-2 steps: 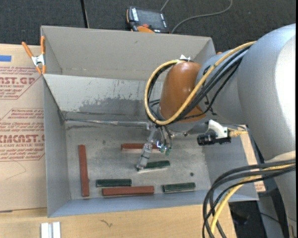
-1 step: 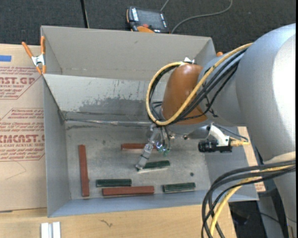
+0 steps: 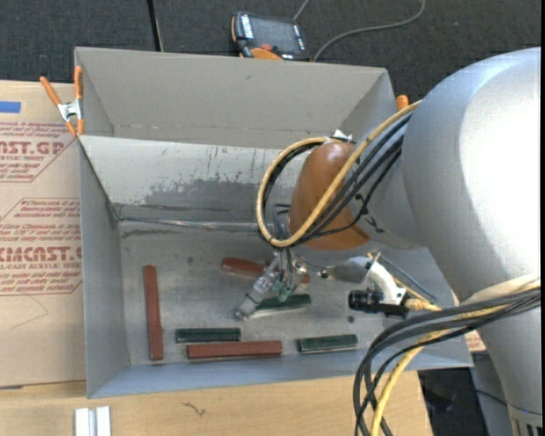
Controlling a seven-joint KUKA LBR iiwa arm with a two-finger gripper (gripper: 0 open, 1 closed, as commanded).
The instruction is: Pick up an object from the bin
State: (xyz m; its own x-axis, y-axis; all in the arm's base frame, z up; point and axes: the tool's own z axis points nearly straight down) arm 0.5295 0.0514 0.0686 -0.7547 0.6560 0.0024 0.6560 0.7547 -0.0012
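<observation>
**Gripper low over a dark green bar in the middle of the bin**

Camera view: the arm [image 3: 481, 180] comes in from the right and fills much of that side. Its orange wrist cover [image 3: 331, 198] hangs over the back half of the bin floor, with yellow and black cables [image 3: 271, 184] looping round it. Below the cover, the gripper [image 3: 257, 300] points down and to the left, close to the floor of the grey metal bin [image 3: 100, 243].

Its tip is at the left end of a short dark green bar [image 3: 295, 302], which lies nearly level, about mid-floor and a little right of centre. The bar and the gripper overlap there. The view does not show whether the bar is grasped, or whether the gripper is released or clenched; I cannot tell.

Just behind the gripper, towards the back wall, lies a short red-brown piece [image 3: 239, 266], slightly tilted.

The other things lie apart from the gripper, flat on the floor:
- A long red-brown stick [image 3: 152, 312] runs front to back along the left wall.
- A dark green stick [image 3: 207, 334] lies near the front.
- A longer red-brown stick [image 3: 233, 350] lies just in front of that one and parallel to it.
- Another dark green stick [image 3: 327, 342] lies to the right near the front wall, below the bar under the gripper.
</observation>
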